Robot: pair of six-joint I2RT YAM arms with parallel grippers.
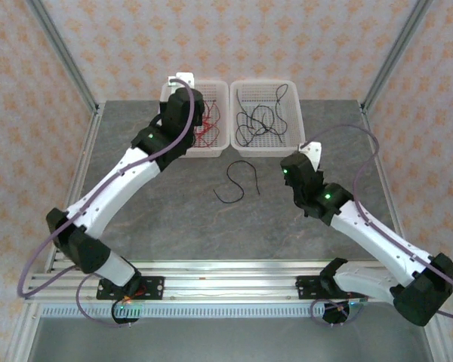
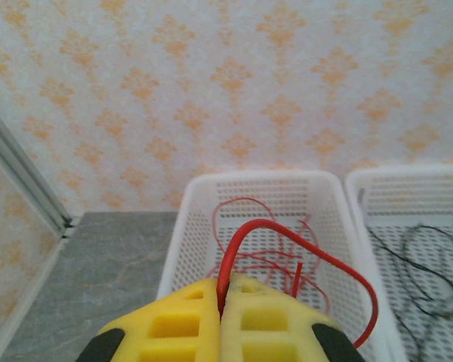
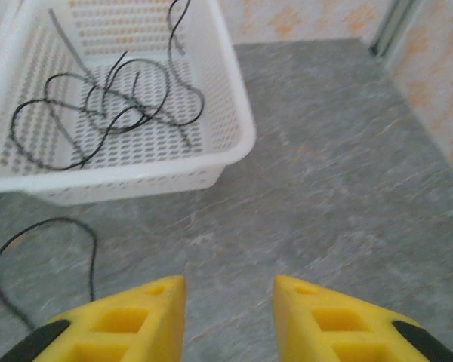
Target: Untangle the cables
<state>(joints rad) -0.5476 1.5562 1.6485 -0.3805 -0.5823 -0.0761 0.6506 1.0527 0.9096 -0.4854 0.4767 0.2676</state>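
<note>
Two white baskets stand side by side at the far edge of the table [image 1: 174,219], seen from above. The left basket [image 1: 225,121] holds red cables [image 1: 208,130]; the right basket [image 1: 268,82] holds black cables [image 1: 260,121]. One loose black cable [image 1: 229,173] lies on the table just in front of the gap between them. The left arm [image 1: 128,170] reaches over the left basket. The right arm [image 1: 362,222] points toward the right basket's near right corner.

From the left wrist, the left gripper [image 2: 223,290] has its yellow fingers pressed together on a red strand [image 2: 287,237], which arches above the other red cables in the left basket.

From the right wrist, the right gripper [image 3: 230,280] has its fingers apart with nothing between them, well above bare table near the right basket. The loose black cable curls in front of that basket's near edge.

Sorting looks nearly done, and the step in hand is probably dropping the red strand into its basket. For that, the left fingers need to part over the basket. The right gripper then needs to shift left onto the loose black cable.
</note>
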